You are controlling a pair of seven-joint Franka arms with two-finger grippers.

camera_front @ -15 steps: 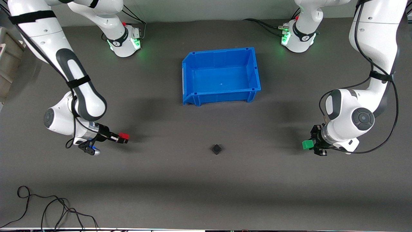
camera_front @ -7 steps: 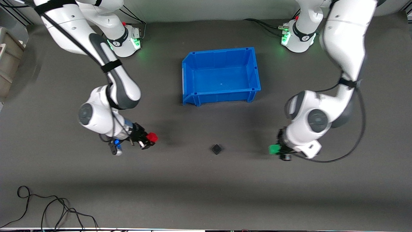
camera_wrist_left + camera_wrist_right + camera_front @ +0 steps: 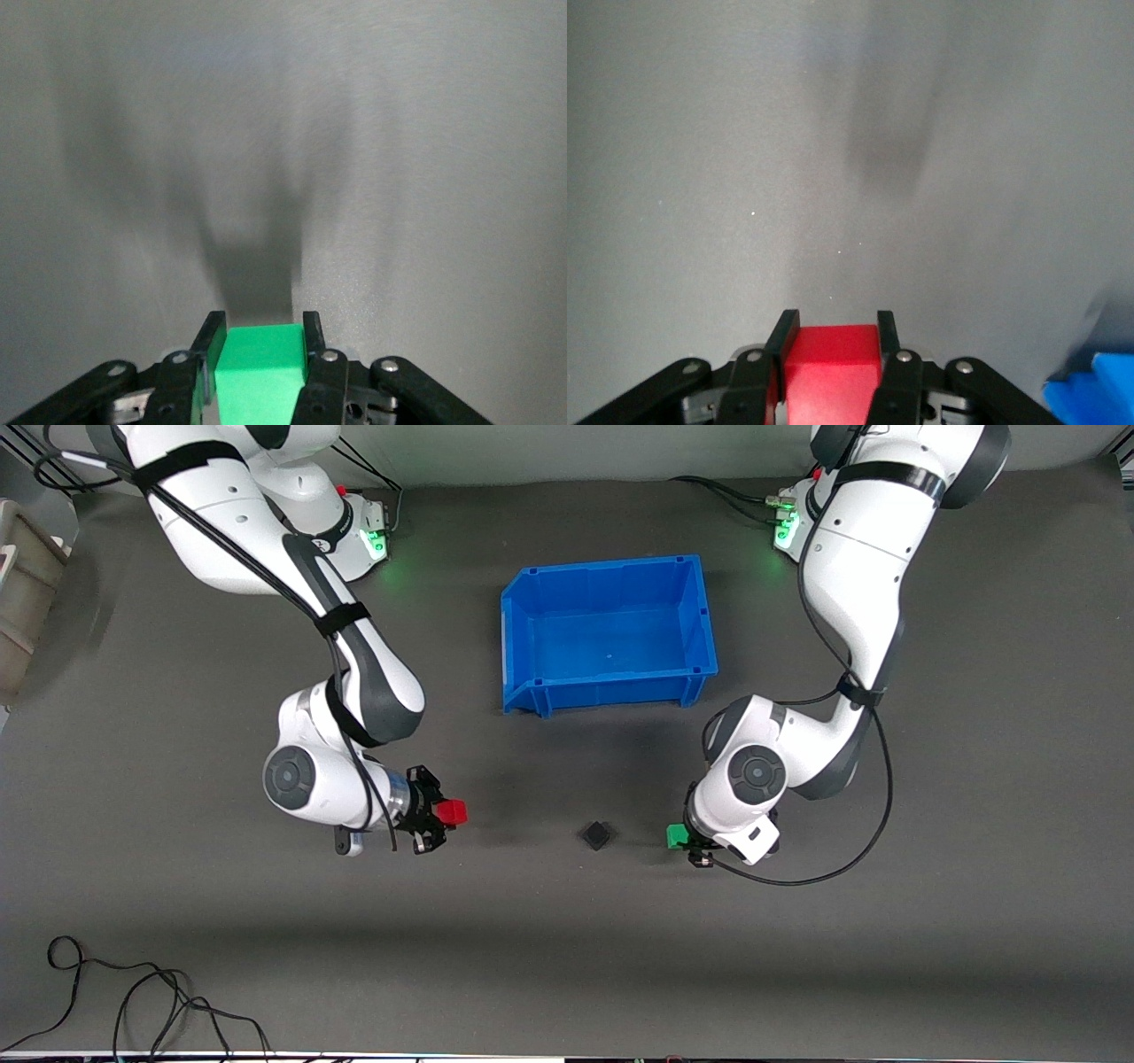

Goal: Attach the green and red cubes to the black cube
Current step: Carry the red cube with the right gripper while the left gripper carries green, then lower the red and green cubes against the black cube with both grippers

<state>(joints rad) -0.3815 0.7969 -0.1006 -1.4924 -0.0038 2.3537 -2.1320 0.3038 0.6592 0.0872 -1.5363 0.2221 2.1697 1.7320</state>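
The black cube [image 3: 597, 834] sits on the grey mat, nearer the front camera than the blue bin. My left gripper [image 3: 680, 838] is shut on the green cube [image 3: 677, 835], held just above the mat beside the black cube toward the left arm's end. In the left wrist view the green cube [image 3: 260, 372] fills the gap between the fingers [image 3: 312, 335]. My right gripper [image 3: 447, 815] is shut on the red cube [image 3: 452, 812], over the mat toward the right arm's end. The red cube [image 3: 831, 363] shows between the fingers in the right wrist view. Neither wrist view shows the black cube.
An empty blue bin [image 3: 523, 615] stands at the middle of the table, farther from the front camera than the cubes; its corner shows in the right wrist view [image 3: 1099, 390]. Loose black cables [image 3: 142, 1001] lie near the front edge at the right arm's end.
Both arms have swung inward toward the black cube. The left gripper with the green cube and the right gripper with the red cube are each much closer to it.
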